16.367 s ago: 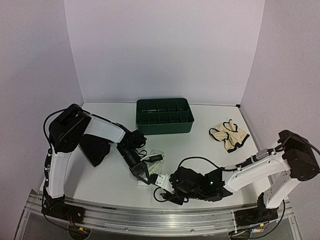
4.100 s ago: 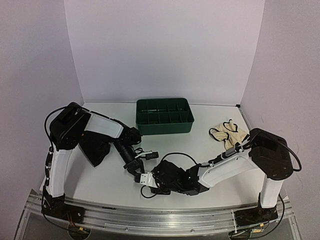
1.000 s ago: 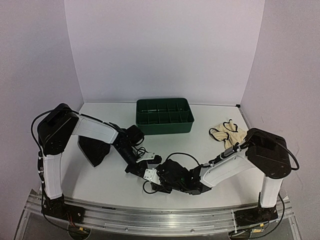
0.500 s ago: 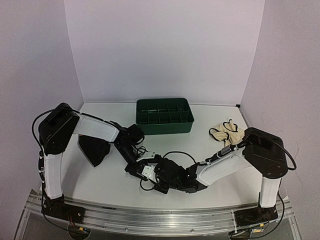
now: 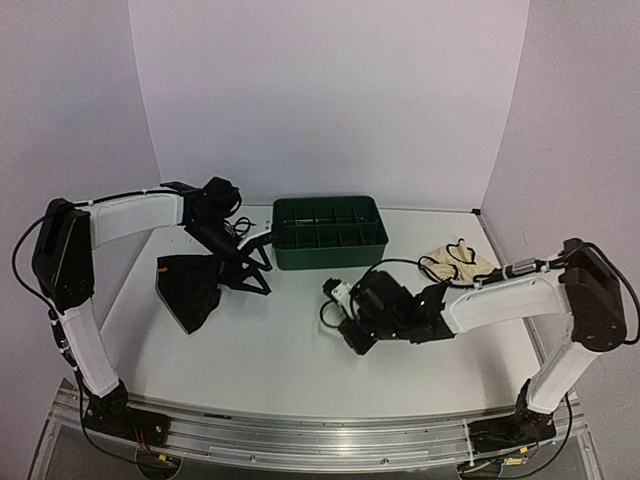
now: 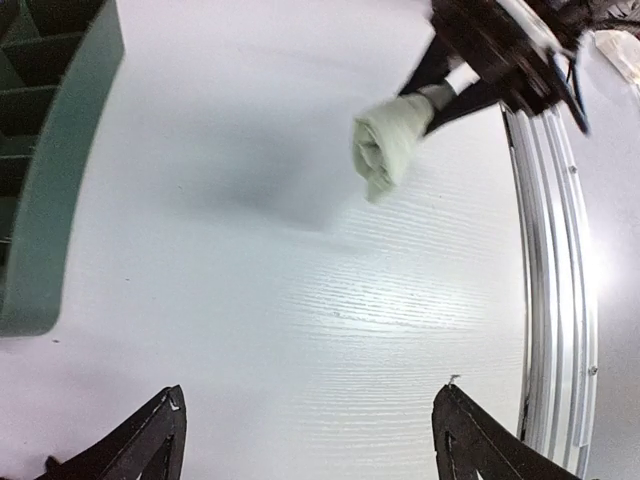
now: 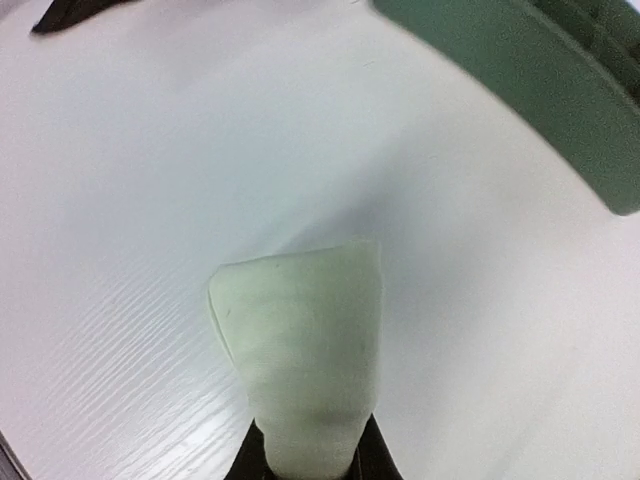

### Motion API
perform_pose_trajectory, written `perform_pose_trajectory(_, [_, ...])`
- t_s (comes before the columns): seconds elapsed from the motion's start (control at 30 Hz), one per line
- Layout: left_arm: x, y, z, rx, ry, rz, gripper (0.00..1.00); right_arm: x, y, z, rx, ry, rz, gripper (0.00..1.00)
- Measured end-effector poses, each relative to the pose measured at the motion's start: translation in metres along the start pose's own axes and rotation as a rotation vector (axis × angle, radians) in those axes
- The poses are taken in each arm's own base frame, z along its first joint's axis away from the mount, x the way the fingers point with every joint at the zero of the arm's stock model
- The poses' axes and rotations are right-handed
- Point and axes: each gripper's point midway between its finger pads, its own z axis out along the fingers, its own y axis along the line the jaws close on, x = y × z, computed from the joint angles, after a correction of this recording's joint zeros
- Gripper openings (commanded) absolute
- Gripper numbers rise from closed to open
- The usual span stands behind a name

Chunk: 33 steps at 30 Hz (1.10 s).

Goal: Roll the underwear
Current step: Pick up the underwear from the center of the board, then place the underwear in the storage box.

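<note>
We see the top view evenly and softly lit, the walls (image 5: 330, 100) tinted lilac, with only faint shadows on the table (image 5: 300, 350). From the left wrist, the roll (image 6: 390, 145) throws a soft grey shadow to its left; the rail (image 6: 555, 250) bows with lens distortion, and glare whitens the far right edge. From the right wrist we find everything slightly soft: the bin (image 7: 540, 90) is blurred, while the table grain reads sharpest at lower left
</note>
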Motion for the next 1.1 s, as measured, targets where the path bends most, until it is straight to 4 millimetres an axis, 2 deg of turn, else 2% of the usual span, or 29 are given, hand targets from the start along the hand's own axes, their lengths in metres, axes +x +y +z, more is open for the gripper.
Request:
perform_pose_trajectory(0.1, [-0.018,-0.005,-0.029,-0.067,-0.038,0.01,0.86,-0.033,-0.051,-0.016,0.047,-0.048,0.152,0.0])
perform_pose_trajectory(0.2, [-0.029,-0.009,-0.044,-0.112,-0.064,-0.002,0.86,-0.08,-0.107,-0.031,0.106,-0.115,0.264,0.0])
perform_pose_trajectory(0.3, [-0.026,-0.011,-0.043,-0.12,-0.074,-0.044,0.87,-0.136,-0.161,-0.043,0.167,-0.206,0.322,0.0])
perform_pose_trajectory(0.4, [-0.01,-0.012,-0.033,-0.105,-0.057,-0.111,0.87,-0.166,-0.201,-0.038,0.22,-0.249,0.35,0.0])
perform_pose_trajectory(0.47, [-0.001,-0.014,-0.028,-0.097,-0.042,-0.145,0.87,-0.169,-0.224,-0.022,0.251,-0.235,0.37,0.0])
perform_pose_trajectory(0.57, [0.004,-0.014,-0.024,-0.095,-0.034,-0.16,0.87,-0.155,-0.249,0.012,0.292,-0.164,0.393,0.0])
perform_pose_trajectory(0.67, [0.007,-0.013,-0.023,-0.098,-0.031,-0.164,0.87,-0.139,-0.264,0.046,0.338,-0.088,0.41,0.0])
perform_pose_trajectory(0.77, [0.011,-0.013,-0.019,-0.098,-0.028,-0.172,0.87,-0.12,-0.268,0.069,0.375,-0.019,0.426,0.0])
perform_pose_trajectory(0.9, [0.022,-0.016,-0.013,-0.086,-0.012,-0.193,0.87,-0.107,-0.271,0.078,0.415,0.033,0.432,0.0])
perform_pose_trajectory(1.1, [0.028,-0.017,-0.009,-0.083,-0.007,-0.199,0.87,-0.112,-0.282,0.084,0.47,0.029,0.436,0.0])
